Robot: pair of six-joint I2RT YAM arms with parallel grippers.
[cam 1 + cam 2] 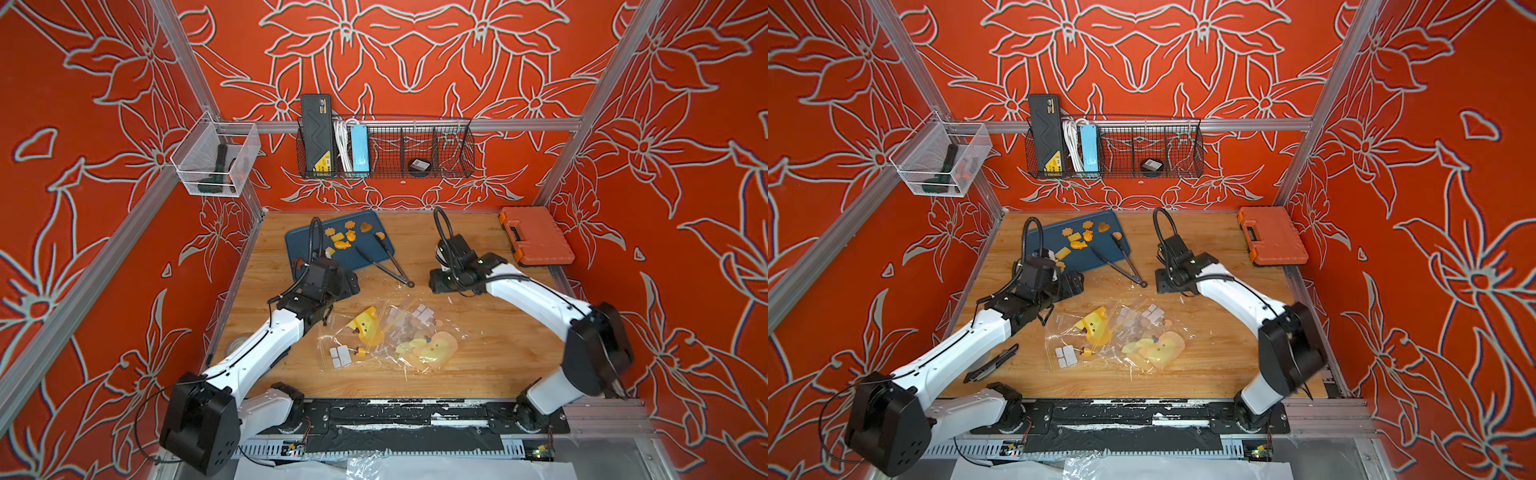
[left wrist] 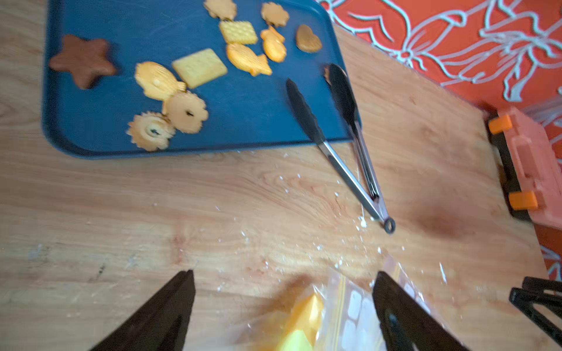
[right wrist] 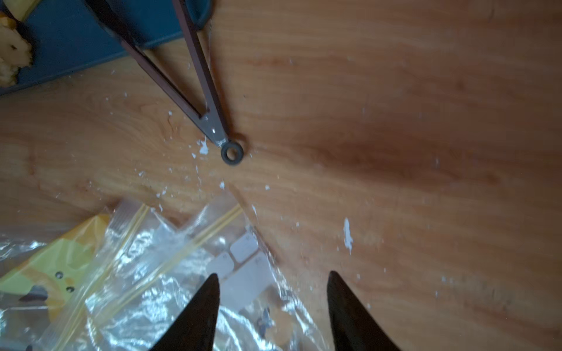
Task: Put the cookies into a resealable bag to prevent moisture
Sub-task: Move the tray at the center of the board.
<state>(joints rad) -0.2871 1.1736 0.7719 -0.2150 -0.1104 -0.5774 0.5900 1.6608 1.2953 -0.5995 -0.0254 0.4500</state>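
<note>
Several golden and brown cookies (image 1: 343, 239) (image 1: 1077, 239) (image 2: 197, 67) lie on a blue tray (image 1: 365, 257) (image 2: 243, 106) at the back left. Clear resealable bags with yellow cartoon prints (image 1: 386, 336) (image 1: 1121, 336) lie crumpled together mid-table; which one is the resealable bag I cannot tell. My left gripper (image 1: 349, 286) (image 2: 285, 273) is open over the wood, just beyond a bag corner (image 2: 343, 310). My right gripper (image 1: 438, 284) (image 3: 274, 273) is open, less wide, over the far edge of a bag (image 3: 152, 273). Neither holds anything.
Black-tipped metal tongs (image 1: 386, 262) (image 2: 343, 164) (image 3: 194, 82) rest half on the tray, ring end between the two grippers. An orange tool case (image 1: 536, 241) sits back right. A black tool (image 1: 992, 363) lies under the left arm. White crumbs dot the wood.
</note>
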